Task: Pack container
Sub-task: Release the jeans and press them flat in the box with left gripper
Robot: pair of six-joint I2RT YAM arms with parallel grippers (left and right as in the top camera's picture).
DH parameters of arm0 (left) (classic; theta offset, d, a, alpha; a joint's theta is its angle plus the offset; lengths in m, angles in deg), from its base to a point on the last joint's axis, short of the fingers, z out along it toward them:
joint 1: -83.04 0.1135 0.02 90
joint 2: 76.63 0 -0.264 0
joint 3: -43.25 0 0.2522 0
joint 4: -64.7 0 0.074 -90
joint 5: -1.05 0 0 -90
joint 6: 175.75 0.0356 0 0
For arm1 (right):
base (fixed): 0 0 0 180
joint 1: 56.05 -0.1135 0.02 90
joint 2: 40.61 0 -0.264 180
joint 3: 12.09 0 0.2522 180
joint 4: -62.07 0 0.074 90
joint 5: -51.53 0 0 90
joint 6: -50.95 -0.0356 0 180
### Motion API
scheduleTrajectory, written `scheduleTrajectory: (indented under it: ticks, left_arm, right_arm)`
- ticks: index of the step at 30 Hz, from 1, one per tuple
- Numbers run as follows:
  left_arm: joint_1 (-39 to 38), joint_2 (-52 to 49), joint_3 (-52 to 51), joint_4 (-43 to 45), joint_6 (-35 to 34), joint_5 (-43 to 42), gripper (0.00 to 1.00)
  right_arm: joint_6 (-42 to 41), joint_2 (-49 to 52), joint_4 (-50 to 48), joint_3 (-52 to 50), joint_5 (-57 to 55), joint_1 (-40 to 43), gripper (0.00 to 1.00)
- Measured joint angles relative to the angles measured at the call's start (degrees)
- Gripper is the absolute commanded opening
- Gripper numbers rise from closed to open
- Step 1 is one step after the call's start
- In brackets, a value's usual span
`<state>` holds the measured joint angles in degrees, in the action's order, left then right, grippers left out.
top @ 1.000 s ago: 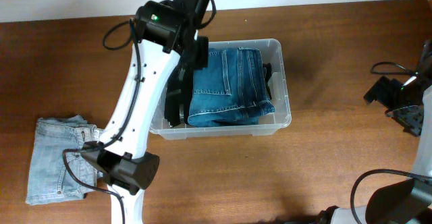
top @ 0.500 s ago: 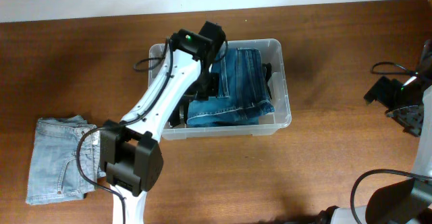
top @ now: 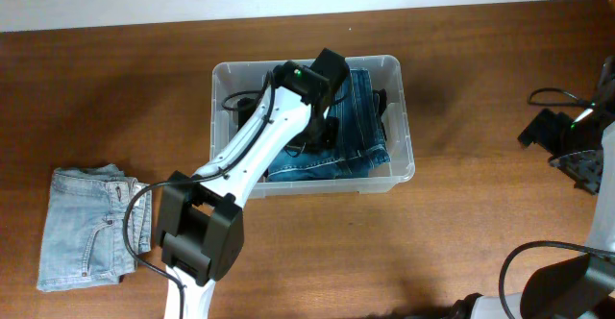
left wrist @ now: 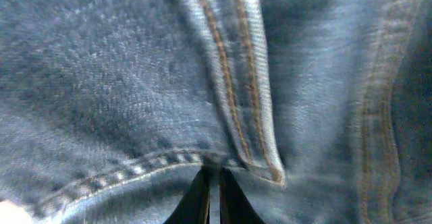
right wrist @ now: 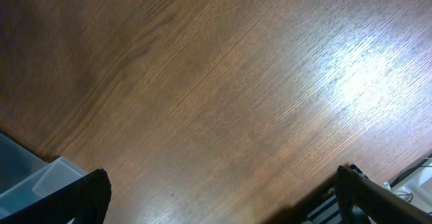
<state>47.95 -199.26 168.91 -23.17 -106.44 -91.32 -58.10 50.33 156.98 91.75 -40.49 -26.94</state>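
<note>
The container (top: pixel 405 117), a clear plastic bin, stands at the table's back centre. Folded dark blue jeans (top: pixel 367 117) fill its right part, and the left wrist view is filled by those jeans (left wrist: pixel 135 82) and their orange stitched seam. My left gripper (left wrist: pixel 212 187) is down inside the bin, its fingers drawn together with the tips against the denim beside the seam. No fold of cloth shows pinched between them. In the overhead view the wrist hides the jaws. My right gripper (right wrist: pixel 223 190) is wide open over bare wood, far right of the bin.
Light blue folded jeans (top: pixel 82 228) lie on the table at the front left. Something black (top: pixel 246 115) sits along the bin's left side. A corner of the bin (right wrist: pixel 27 177) shows at the left edge of the right wrist view. Cables (top: pixel 553 96) trail near the right arm.
My left arm has swung right and down from the bin's left rim onto the dark jeans, and its fingers have drawn together. The right arm has not moved.
</note>
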Motion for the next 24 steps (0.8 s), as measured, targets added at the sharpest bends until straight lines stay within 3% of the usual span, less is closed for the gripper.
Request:
scheduleTrajectory:
  ticks: [7, 16, 24]
  left_arm:
    - [-0.11, -0.02, 10.67, 2.14, 0.17, 4.02, 0.14]
    - [-0.11, -1.01, 10.56, 12.46, 0.17, 5.97, 0.14]
    - [-0.11, -8.15, 10.56, 16.63, 0.2, 6.08, 0.19]
  right_arm:
    - [-0.02, 0.0, -0.02, 0.0, 0.0, 0.0, 0.98]
    - [0.0, 0.0, -0.02, 0.0, 0.0, 0.0, 0.98]
    - [0.0, 0.0, 0.0, 0.0, 0.0, 0.02, 0.98]
